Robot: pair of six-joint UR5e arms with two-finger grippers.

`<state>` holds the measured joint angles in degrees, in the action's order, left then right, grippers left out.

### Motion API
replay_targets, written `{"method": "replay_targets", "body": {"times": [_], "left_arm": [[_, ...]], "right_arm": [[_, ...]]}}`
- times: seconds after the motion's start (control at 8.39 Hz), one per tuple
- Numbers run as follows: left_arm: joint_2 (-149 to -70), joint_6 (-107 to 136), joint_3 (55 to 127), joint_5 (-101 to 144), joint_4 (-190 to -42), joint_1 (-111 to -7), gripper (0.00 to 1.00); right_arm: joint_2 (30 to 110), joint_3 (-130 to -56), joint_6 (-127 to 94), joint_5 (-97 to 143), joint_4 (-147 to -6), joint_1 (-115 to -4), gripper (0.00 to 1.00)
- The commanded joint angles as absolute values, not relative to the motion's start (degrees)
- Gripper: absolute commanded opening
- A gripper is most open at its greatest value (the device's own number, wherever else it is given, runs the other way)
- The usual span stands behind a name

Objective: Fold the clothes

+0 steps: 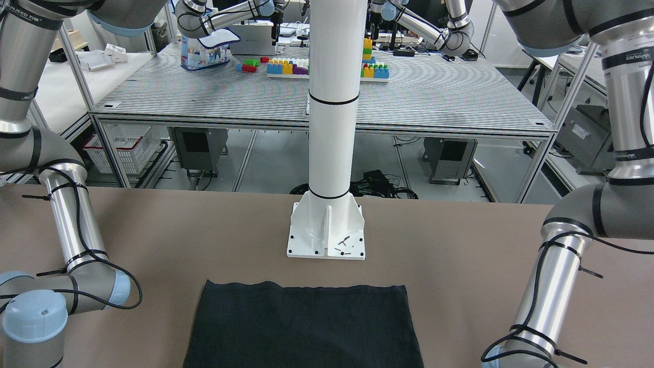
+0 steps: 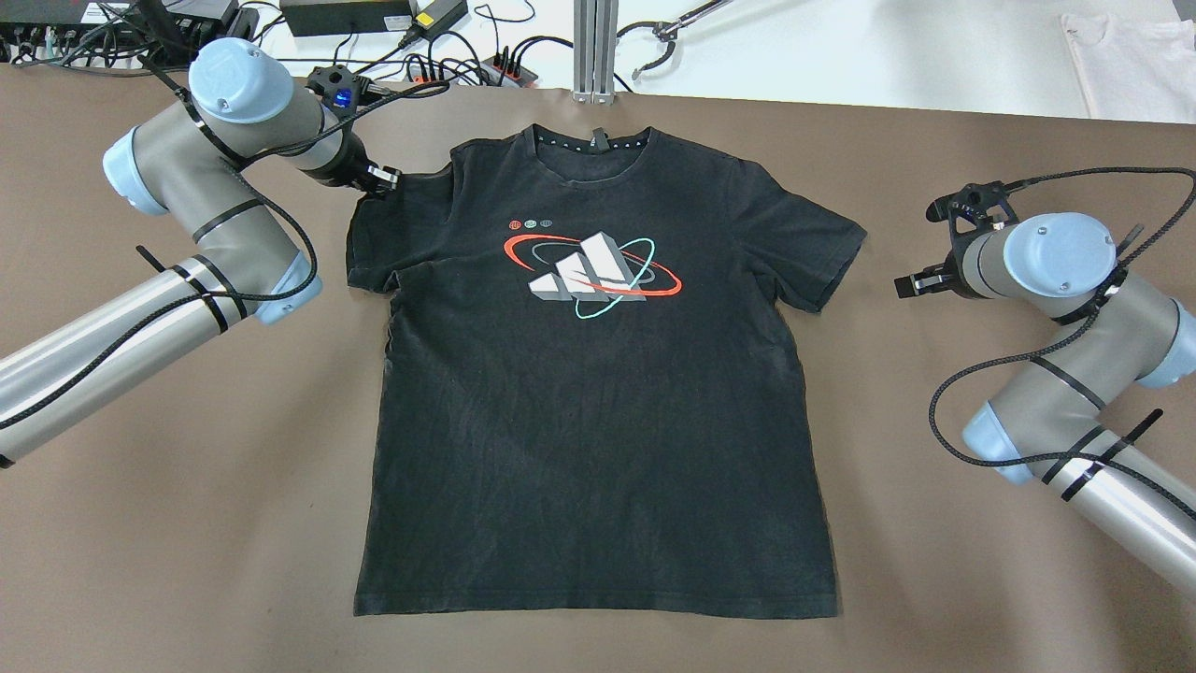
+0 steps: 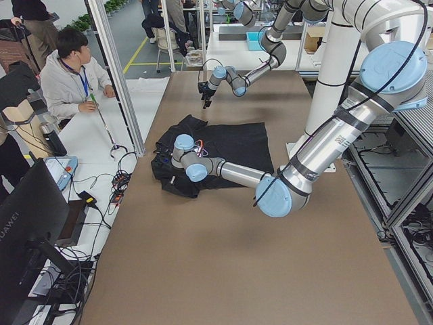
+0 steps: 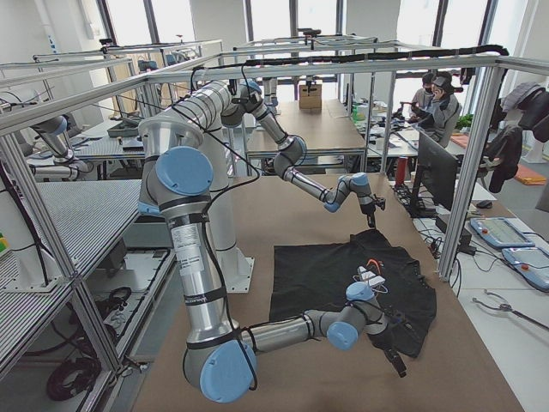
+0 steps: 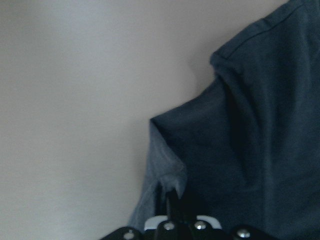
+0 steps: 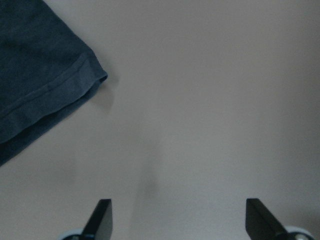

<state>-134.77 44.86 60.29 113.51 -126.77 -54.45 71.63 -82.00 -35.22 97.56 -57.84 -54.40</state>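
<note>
The brown desk [image 2: 187, 561] fills nearly the whole overhead view. In the front-facing view a white pole [image 1: 332, 102] rises from a bolted base plate [image 1: 327, 240] at the desk's far edge, top centre of the frame.

A black T-shirt [image 2: 598, 421] lies spread flat, front up, in the middle of the overhead view. Its collar points to the top of the frame and its straight hem runs near the bottom. The sleeve on the frame's right lies out flat. The one on the frame's left is rumpled and drawn in towards the body.

The left arm [image 2: 215, 187] enters from the lower left and bends back to the shirt's upper left corner. The right arm [image 2: 1074, 308] comes in from the lower right and stops at the right side of the frame, level with the flat sleeve.

The left jaws sit at the outer upper edge of the rumpled sleeve. In the left wrist view they are closed at the bottom centre, with a raised fold of the black cloth pinched between them. The right jaws are spread wide over bare desk and hold nothing. In the right wrist view the sleeve corner lies in the upper left, apart from both tips.

A red, teal and white print [image 2: 589, 271] sits on the chest.
</note>
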Motion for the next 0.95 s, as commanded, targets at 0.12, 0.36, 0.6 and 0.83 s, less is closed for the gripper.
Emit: {"method": "replay_targets", "body": {"times": [0.12, 0.36, 0.6, 0.83], "left_arm": [[-141.9, 60.5, 61.6, 106.3, -124.6, -46.4, 0.0], [-143.3, 64.2, 61.0, 102.6, -124.6, -43.9, 0.0], [-147.3, 68.0, 57.2, 100.4, -124.5, -42.3, 0.0], [-147.9, 68.5, 55.9, 99.3, -124.2, -41.9, 0.0]], "right_arm": [[71.7, -82.0, -35.4, 97.6, -57.8, -54.3, 0.94], [71.7, -82.1, -35.4, 97.6, -57.8, -54.3, 0.94], [71.7, -82.0, -35.4, 97.6, -57.8, -54.3, 0.94], [71.7, -82.0, -35.4, 97.6, -57.8, -54.3, 0.94]]}}
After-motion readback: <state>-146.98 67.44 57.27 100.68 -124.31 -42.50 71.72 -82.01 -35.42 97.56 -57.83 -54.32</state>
